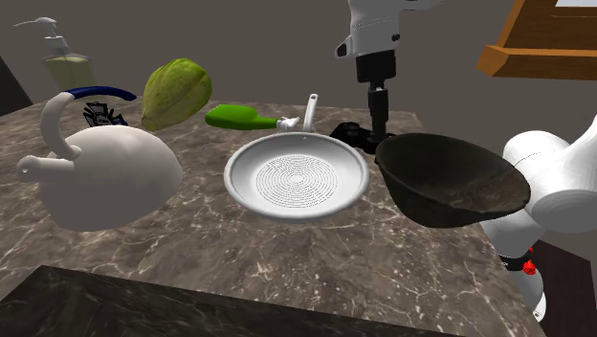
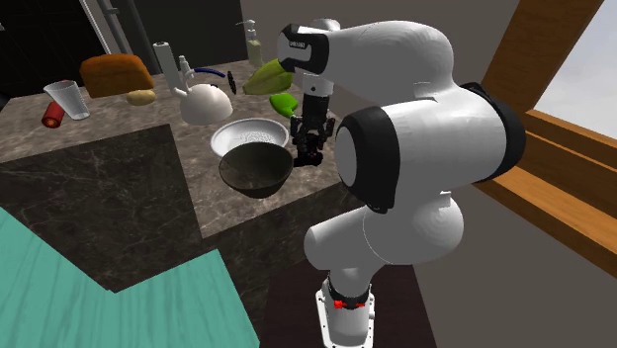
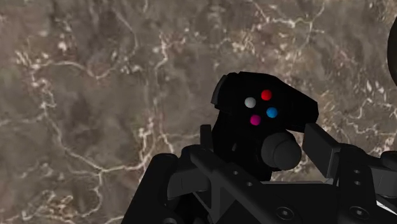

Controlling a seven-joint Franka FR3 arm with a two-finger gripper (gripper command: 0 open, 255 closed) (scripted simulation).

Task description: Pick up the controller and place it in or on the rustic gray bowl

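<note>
Brown marble with pale veins forms the tabletop (image 1: 191,249), backed by grey walls, with a wooden window frame (image 1: 536,43) at the shoulder view's right and teal planks (image 2: 99,287) below. The gripper (image 1: 380,129) stands upright at the far edge, its jaws narrowed onto the black controller (image 3: 264,108), which shows four coloured buttons. Whether the controller touches the tabletop cannot be determined. The dark bowl (image 1: 421,206) sits just right of the controller in the shoulder view and nearer. A white pan (image 1: 239,182) lies left of the bowl, and a white kettle (image 1: 105,177) stands farther left.
</note>
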